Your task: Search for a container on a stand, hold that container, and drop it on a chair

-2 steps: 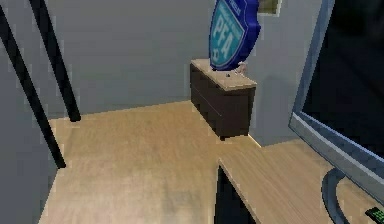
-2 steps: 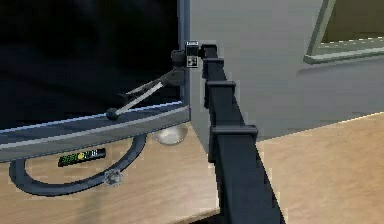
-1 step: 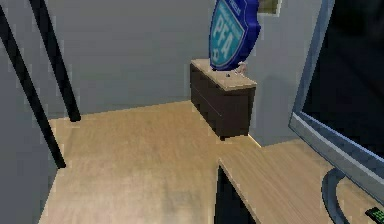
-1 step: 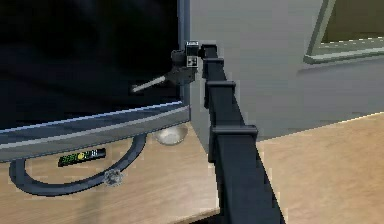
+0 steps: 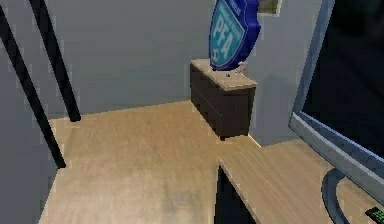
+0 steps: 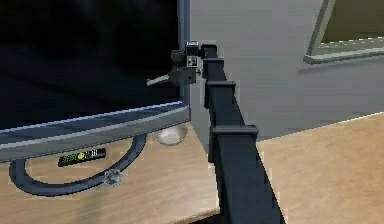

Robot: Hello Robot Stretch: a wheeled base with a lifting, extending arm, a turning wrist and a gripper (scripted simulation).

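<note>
My arm [image 6: 228, 130] rises from the bottom edge of the arm side view, over a wooden tabletop [image 6: 150, 195]. The gripper [image 6: 160, 77] stands at the arm's far end, in front of a large dark screen [image 6: 80, 60]. I cannot tell whether it holds anything. Below the screen's lower corner, a small white bowl-shaped thing [image 6: 172, 133] sits on the tabletop. In the forward view a dark brown cabinet [image 5: 222, 95] stands against the grey wall, with a blue shield-shaped thing [image 5: 232, 35] upright on top.
The screen's curved dark foot [image 6: 55, 178] lies on the tabletop, with a small green and yellow item [image 6: 80, 157] and a tiny grey thing [image 6: 113, 178] beside it. A window [image 6: 350, 35] shows at the upper right. The forward view has wood floor [image 5: 130, 150] and dark poles [image 5: 55, 60].
</note>
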